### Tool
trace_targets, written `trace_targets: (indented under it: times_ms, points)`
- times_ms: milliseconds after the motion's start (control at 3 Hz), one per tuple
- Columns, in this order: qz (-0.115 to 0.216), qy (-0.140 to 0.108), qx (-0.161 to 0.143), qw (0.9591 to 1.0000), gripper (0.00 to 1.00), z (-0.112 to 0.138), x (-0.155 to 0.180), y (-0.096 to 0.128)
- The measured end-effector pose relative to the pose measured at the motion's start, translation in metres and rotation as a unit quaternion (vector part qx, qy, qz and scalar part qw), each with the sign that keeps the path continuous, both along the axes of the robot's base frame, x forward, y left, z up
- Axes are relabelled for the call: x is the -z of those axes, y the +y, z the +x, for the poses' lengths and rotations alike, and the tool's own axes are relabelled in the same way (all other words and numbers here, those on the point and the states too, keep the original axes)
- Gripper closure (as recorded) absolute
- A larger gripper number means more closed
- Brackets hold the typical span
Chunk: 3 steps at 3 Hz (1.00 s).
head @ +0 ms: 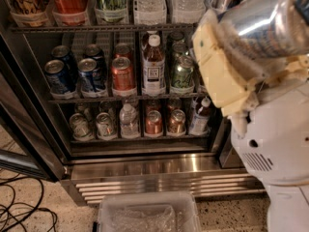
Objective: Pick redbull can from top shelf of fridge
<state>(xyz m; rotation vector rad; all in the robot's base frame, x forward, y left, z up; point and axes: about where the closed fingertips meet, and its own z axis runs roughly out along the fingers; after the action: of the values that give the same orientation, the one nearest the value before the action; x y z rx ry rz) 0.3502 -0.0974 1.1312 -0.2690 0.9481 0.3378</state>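
clamping the redbull can (pixel 273 21) crosswise, the gripper (pixel 241 52) holds it seemingly clear of the fridge (pixel 145 168), avoiding the top shelf (pixel 96 28).

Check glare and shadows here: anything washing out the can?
Camera view: a bright glare streak runs across the redbull can, gripped by the end effector at upper right, close to the lens. The steel grille at the base of the fridge also shines. Below the top shelf the racks are dim, lowest row darkest.
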Motion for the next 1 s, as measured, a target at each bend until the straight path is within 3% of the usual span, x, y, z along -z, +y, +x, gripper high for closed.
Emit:
trace_targets:
  times_ms: [333,667,1000]
  points:
    - [-0.035,0.048,-0.054,0.9968,1.00,0.016,0.036,0.034]
    - [-0.048,0.117,-0.090,0.9879,1.00,0.040,0.084,0.048]
    - [-0.066,0.167,-0.102,0.9786,1.00,0.053,0.116,0.043]
